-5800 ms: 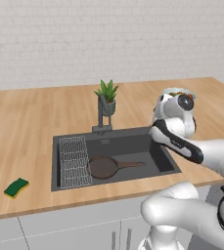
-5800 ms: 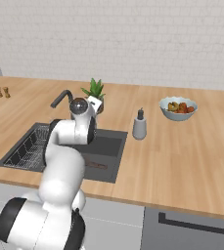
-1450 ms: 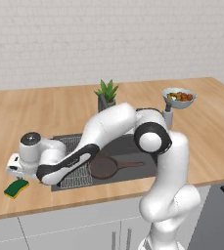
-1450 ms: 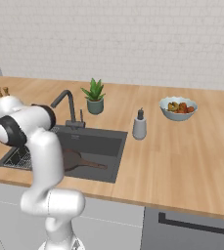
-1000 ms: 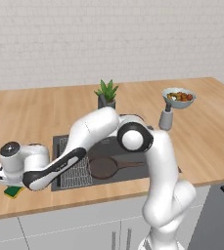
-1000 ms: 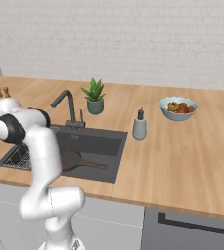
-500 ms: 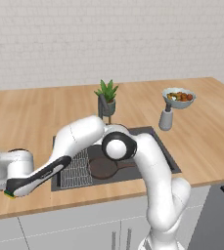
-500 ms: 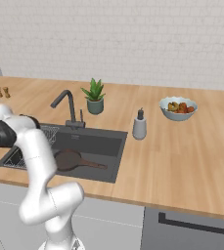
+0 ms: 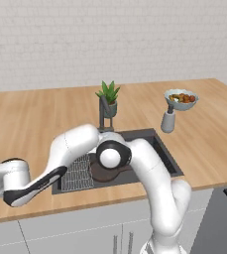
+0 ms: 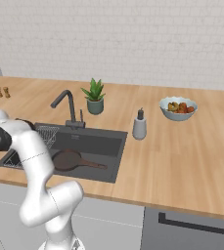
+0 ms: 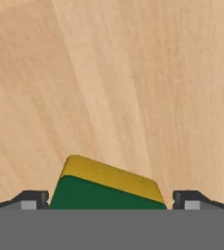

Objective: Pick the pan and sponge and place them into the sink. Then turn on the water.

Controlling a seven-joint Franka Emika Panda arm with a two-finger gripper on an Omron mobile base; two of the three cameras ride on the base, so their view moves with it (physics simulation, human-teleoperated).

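The round dark brown pan (image 10: pixel 67 159) lies in the big dark grey sink (image 10: pixel 103 144); the small green and yellow sponge (image 11: pixel 107 188) sits on the wooden counter (image 11: pixel 133 88), left of the sink, between the wide open gripper (image 11: pixel 107 199) fingers; go straight down, then squeeze gently.

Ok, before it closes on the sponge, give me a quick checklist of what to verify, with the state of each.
1. Pincer open wide enough: ok, a finger tip stands on each side of the sponge.
2. Sponge between the tips: ok in the hand view, roughly centred though turned a little askew.
3. Tips low enough on the sponge: cannot tell, their ends are cut off at the bottom of the hand view.
4. Pan already in the sink: ok, it lies on the basin floor beside the wire rack.
5. Room in the sink for the sponge: ok, bare floor beside the pan.
6. Water off for now: ok, no stream under the faucet.
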